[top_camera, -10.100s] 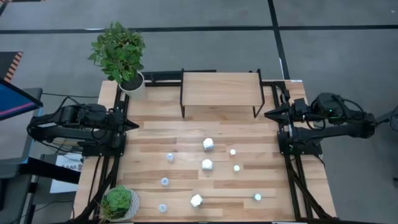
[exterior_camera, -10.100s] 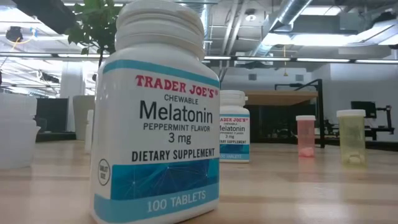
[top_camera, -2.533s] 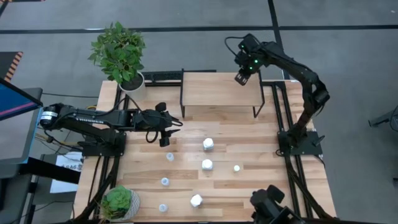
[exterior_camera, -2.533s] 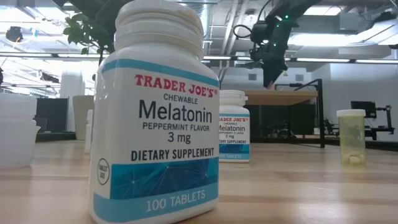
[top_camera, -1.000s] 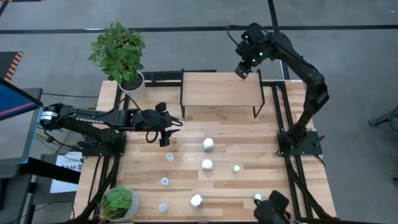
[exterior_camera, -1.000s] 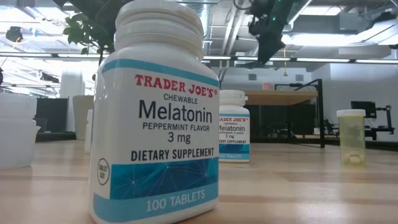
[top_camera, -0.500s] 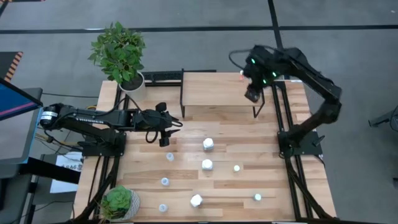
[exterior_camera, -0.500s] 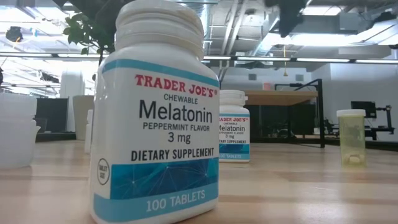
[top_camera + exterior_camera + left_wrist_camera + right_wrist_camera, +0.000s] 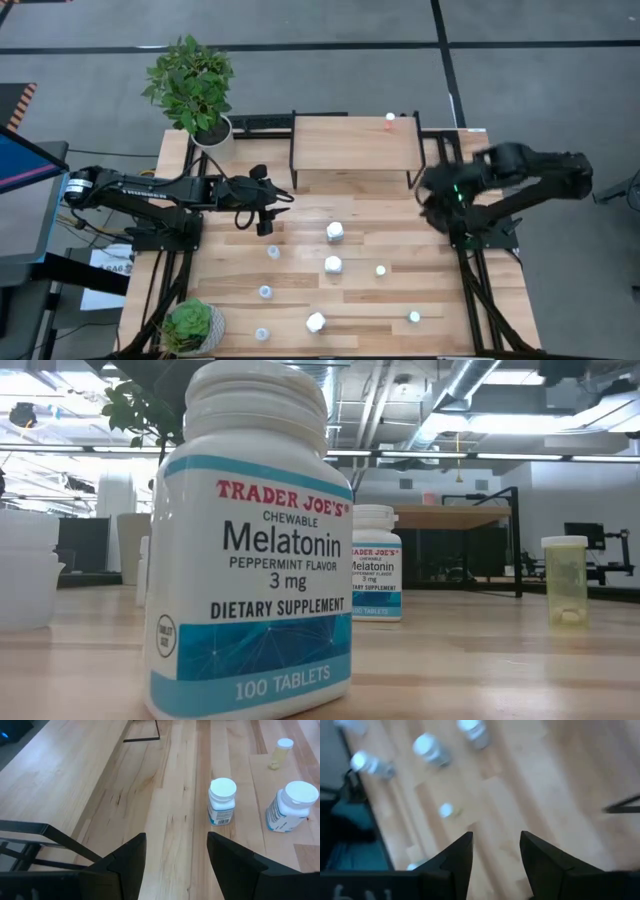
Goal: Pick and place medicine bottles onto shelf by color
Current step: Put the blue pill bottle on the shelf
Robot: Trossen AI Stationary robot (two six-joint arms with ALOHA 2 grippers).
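On the shelf (image 9: 355, 143), upper centre, stands one red bottle (image 9: 390, 122); eight bottles remain on the table (image 9: 420, 275), by my judgement. Right claw (image 9: 495, 852) open, empty; left claw (image 9: 175, 852) likewise.

Shelf (image 9: 355, 143) top bare except one red bottle (image 9: 390, 122) at its far right corner. Counter (image 9: 240, 245) between shelf and bottles open. White bottles (image 9: 335, 232) stand mid-counter, well apart.

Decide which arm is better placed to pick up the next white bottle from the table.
Left, probably. The left gripper hangs open over the table, facing the white bottles, which its wrist view shows just ahead. The right gripper is also open but at the table's right edge.
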